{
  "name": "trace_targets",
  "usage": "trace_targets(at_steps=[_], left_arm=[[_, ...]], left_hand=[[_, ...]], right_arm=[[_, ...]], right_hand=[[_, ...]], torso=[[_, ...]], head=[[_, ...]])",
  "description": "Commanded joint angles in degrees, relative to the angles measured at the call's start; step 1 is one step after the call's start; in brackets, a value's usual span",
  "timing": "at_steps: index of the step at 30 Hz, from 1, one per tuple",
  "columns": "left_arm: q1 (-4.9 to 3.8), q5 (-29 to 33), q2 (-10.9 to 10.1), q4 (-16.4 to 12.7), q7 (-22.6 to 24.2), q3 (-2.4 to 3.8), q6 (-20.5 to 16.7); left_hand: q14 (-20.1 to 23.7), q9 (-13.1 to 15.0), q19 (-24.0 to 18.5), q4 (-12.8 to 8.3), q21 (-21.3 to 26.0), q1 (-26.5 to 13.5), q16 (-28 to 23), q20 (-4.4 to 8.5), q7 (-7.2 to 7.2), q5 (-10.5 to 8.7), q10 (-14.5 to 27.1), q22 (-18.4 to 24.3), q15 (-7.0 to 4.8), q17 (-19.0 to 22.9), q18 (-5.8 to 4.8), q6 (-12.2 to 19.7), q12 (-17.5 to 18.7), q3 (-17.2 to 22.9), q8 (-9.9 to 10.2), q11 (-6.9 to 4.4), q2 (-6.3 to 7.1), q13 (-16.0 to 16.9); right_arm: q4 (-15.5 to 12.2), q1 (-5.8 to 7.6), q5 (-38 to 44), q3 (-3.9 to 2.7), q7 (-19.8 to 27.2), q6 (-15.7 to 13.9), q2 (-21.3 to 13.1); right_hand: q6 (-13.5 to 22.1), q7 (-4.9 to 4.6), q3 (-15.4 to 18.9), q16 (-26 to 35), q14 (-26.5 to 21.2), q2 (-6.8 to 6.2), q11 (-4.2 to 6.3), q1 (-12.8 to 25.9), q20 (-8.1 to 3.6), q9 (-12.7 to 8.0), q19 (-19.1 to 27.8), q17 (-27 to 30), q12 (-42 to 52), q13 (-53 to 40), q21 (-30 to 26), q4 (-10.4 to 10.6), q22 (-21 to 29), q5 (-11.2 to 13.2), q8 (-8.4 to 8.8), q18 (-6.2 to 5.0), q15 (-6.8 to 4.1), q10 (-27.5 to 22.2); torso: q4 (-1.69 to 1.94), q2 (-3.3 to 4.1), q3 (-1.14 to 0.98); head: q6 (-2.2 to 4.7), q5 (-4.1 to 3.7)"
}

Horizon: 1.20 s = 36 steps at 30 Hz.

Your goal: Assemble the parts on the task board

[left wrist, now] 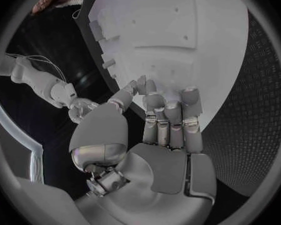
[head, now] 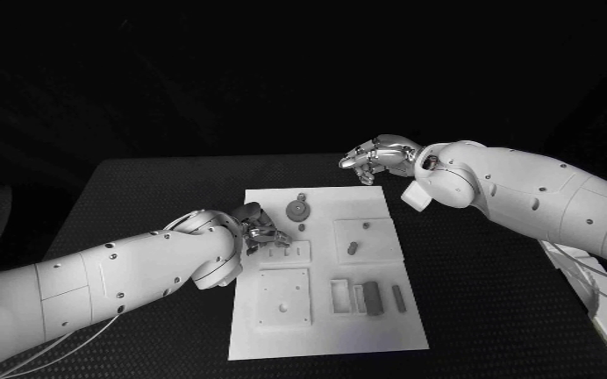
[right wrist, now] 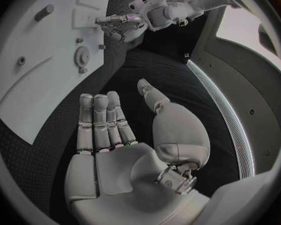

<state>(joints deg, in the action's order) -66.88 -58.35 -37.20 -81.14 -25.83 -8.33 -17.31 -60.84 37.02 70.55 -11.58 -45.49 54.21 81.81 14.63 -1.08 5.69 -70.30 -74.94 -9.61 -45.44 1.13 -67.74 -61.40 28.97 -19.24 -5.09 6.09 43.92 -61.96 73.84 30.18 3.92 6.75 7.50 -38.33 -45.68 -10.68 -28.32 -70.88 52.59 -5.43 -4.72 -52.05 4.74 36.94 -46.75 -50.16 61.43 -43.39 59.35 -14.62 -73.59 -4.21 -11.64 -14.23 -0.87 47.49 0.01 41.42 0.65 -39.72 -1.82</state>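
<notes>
A flat white rectangular task board (head: 326,265) lies on a black table (head: 152,186) between two white robot arms. The left hand (head: 257,228), silver and many-fingered, sits at the board's left edge. In the left wrist view its fingers (left wrist: 168,115) are bent, with thumb and forefinger pinched together, tips just over the board's rim, holding a small part. The right hand (head: 377,158) hovers just beyond the board's far edge, fingers loosely curved and apart, empty. The small grey parts lie on the board: a round toothed gear (head: 297,210) just ahead of the left fingertips, a short peg (head: 353,245) further towards the middle, and upright blocks (head: 369,297) well away from both hands. Likely risk: the left fingers, so low at the rim, could nudge or shift the board, or knock the gear.
</notes>
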Motion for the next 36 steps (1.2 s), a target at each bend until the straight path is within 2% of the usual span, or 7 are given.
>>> trace_targets(at_steps=[1,8,11,14,22,29,36], left_arm=[[-0.05,-4.7,0.5,-0.3,-1.9,-0.07,-1.1],[-0.06,-7.3,0.9,-0.2,-4.3,-0.09,0.1],[-0.06,-7.6,1.1,-0.1,-4.1,-0.10,3.3],[-0.06,-8.0,1.3,-0.2,-4.0,-0.15,4.3],[-0.05,-8.6,1.8,0.6,-4.7,-0.41,3.3],[-0.05,-9.7,2.0,1.0,-5.2,-0.42,2.8],[-0.03,-9.8,2.4,1.3,-5.2,-0.47,3.0]], left_hand=[[-0.6,0.1,0.3,-3.1,-0.1,4.2,0.2,1.01,-0.13,0.00,-0.3,-1.0,-0.97,0.1,2.45,0.0,-0.4,2.7,-0.4,0.01,-4.69,0.0],[-0.8,0.1,0.6,-3.2,-0.3,4.2,0.4,1.05,-0.05,-0.01,-0.5,-1.0,-1.07,0.0,2.47,-0.2,-0.5,2.6,-0.4,-0.08,-4.58,0.0],[-0.9,0.2,0.7,-3.2,-0.3,4.1,0.4,1.06,-0.02,-0.02,-0.6,-1.0,-1.11,0.0,2.48,-0.2,-0.6,2.6,-0.5,-0.11,-4.52,0.0],[-1.0,0.2,0.7,-3.2,-0.3,4.0,0.4,1.06,-0.01,-0.03,-0.6,-1.0,-1.14,0.0,2.48,-0.2,-0.6,2.5,-0.5,-0.12,-4.40,0.0],[-1.4,0.2,1.3,-3.0,-0.7,3.6,0.9,1.27,0.18,0.03,-0.9,-1.1,-1.46,-0.2,2.68,-0.5,-1.3,2.4,-0.6,-0.33,-4.45,0.4],[-2.0,0.3,2.6,-3.3,-2.1,3.1,2.9,1.45,0.38,0.52,-0.7,-1.2,-1.85,-1.7,3.24,-0.6,-4.3,2.4,-0.7,-0.55,-4.74,2.8],[-2.2,0.4,2.8,-3.2,-2.5,2.8,3.3,1.45,0.48,0.64,-0.5,-1.2,-1.95,-2.1,3.41,-0.9,-5.1,2.4,-0.8,-0.65,-4.78,3.6]], right_arm=[[-0.1,-0.02,0.2,-0.03,0.3,0.7,0.0],[-0.1,-0.02,0.2,-0.03,0.3,0.6,0.0],[-0.1,-0.01,0.2,-0.03,0.3,0.6,0.0],[-0.1,-0.01,0.2,-0.03,0.3,0.6,0.0],[-0.1,-0.01,0.2,-0.03,0.3,0.6,0.0],[-0.1,-0.01,0.2,-0.03,0.3,0.6,0.0],[-0.1,-0.01,0.2,-0.03,0.3,0.6,0.1]], right_hand=[[-0.1,-0.43,0.0,-0.2,-0.5,0.12,-0.17,0.4,0.22,-0.1,-0.2,0.1,0.2,0.1,-0.4,0.2,-0.1,0.3,0.29,-0.77,-0.06,-0.4],[-0.1,-0.43,0.0,-0.3,-0.5,0.11,-0.17,0.4,0.22,-0.1,-0.2,0.1,0.2,0.1,-0.4,0.2,-0.1,0.3,0.29,-0.77,-0.06,-0.4],[-0.1,-0.43,0.0,-0.3,-0.5,0.11,-0.17,0.4,0.22,-0.1,-0.2,0.1,0.3,0.1,-0.4,0.2,-0.1,0.3,0.29,-0.77,-0.06,-0.4],[-0.1,-0.43,0.0,-0.3,-0.5,0.10,-0.17,0.4,0.22,-0.1,-0.2,0.1,0.3,0.1,-0.4,0.2,-0.1,0.3,0.29,-0.77,-0.06,-0.4],[-0.1,-0.42,0.0,-0.3,-0.5,0.11,-0.17,0.4,0.21,-0.1,-0.2,0.1,0.3,0.2,-0.4,0.2,-0.1,0.3,0.29,-0.77,-0.06,-0.4],[-0.1,-0.42,0.0,-0.3,-0.5,0.11,-0.17,0.4,0.21,-0.1,-0.2,0.1,0.3,0.2,-0.4,0.2,-0.1,0.3,0.29,-0.77,-0.06,-0.4],[-0.1,-0.42,0.0,-0.3,-0.5,0.11,-0.17,0.4,0.21,-0.1,-0.2,0.1,0.3,0.2,-0.4,0.2,-0.1,0.3,0.29,-0.77,-0.06,-0.4]], torso=[[-0.06,0.01,0.04],[-0.10,0.01,0.01],[-0.09,0.01,0.00],[-0.06,-0.01,0.04],[-0.06,-0.01,0.05],[-0.03,0.02,0.06],[-0.03,0.02,0.07]], head=[[-0.07,0.04],[-0.24,0.08],[-0.29,0.01],[-0.34,0.07],[-0.46,0.04],[-0.43,0.01],[-0.49,0.00]])
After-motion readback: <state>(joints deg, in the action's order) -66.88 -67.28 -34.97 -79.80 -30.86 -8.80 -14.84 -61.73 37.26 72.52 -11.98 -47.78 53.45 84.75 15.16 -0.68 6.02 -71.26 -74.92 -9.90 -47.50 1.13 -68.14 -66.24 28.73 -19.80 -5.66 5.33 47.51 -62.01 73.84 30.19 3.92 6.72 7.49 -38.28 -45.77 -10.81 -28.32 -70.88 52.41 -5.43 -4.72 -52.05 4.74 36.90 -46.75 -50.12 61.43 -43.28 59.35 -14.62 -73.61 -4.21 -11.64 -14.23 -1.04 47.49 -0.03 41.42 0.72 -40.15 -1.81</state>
